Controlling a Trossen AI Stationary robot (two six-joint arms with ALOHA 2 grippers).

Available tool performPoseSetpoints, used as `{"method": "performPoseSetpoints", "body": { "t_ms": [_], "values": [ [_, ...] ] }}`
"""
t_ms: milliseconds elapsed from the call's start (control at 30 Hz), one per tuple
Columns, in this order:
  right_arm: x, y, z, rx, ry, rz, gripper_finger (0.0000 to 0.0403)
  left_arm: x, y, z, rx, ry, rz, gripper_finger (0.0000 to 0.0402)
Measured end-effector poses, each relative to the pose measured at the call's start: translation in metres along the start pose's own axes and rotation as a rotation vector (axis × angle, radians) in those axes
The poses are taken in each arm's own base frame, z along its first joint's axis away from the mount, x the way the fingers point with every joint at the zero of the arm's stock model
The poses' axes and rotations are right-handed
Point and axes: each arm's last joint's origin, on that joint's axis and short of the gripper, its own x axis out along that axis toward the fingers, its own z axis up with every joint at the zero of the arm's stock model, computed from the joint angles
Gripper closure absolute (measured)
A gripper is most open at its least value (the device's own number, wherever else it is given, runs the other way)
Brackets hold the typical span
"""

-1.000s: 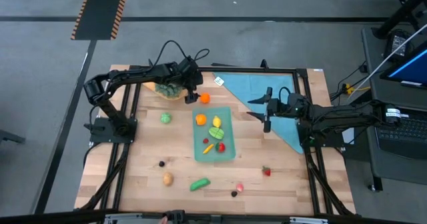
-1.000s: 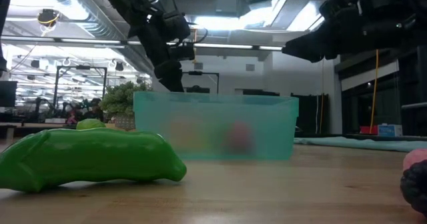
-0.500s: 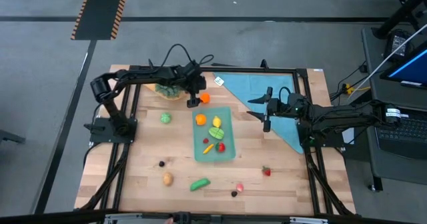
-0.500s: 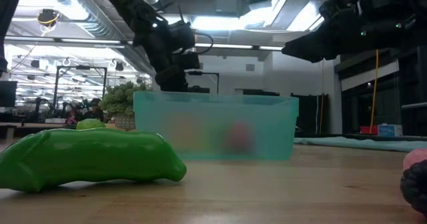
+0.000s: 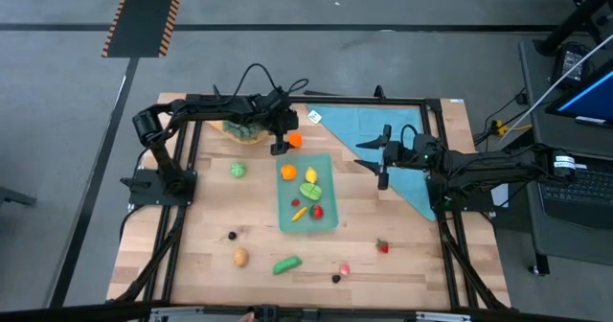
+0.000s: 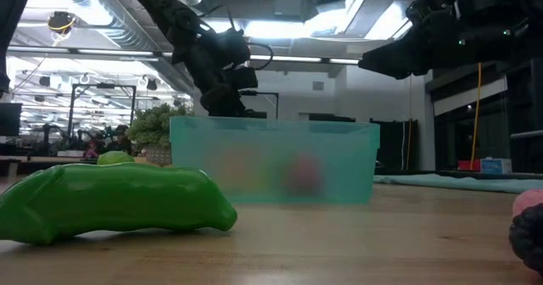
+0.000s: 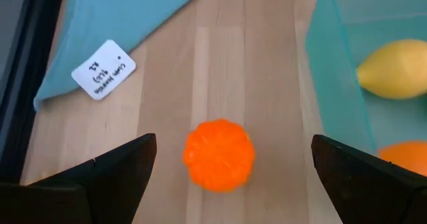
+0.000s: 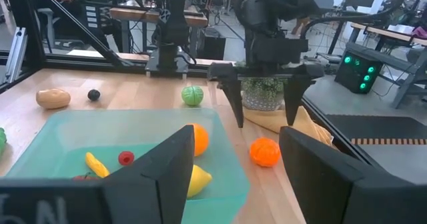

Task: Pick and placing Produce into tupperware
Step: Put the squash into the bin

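1. Hovering w/ fingers spread, left gripper sits just beside orange fruit on bare wood.
2. Tupperware near fruit; leafy bunch, blue cloth, white tag close by.
3. Right gripper released, beside tupperware, over cloth edge.

Teal tupperware holds produce; orange pumpkin outside.

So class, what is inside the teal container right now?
The container holds an orange, a lemon, a green piece, two red pieces and a small yellow-orange piece. Anything beneath them cannot be seen.
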Motion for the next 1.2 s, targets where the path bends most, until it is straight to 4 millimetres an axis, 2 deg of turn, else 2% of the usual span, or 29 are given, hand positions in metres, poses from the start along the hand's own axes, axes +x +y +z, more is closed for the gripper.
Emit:
{"method": "performPoseSetpoints", "body": {
  "t_ms": [233,1200],
  "values": [
    [0.000,0.000,0.000,0.001,-0.002,0.000,0.0182,0.017,0.000,-0.008,0.012,0.044,-0.024,0.0011],
    [0.000,0.000,0.000,0.002,-0.003,0.001,0.0182,0.018,0.003,-0.008,0.005,0.037,-0.012,0.0011]
  ]
}}
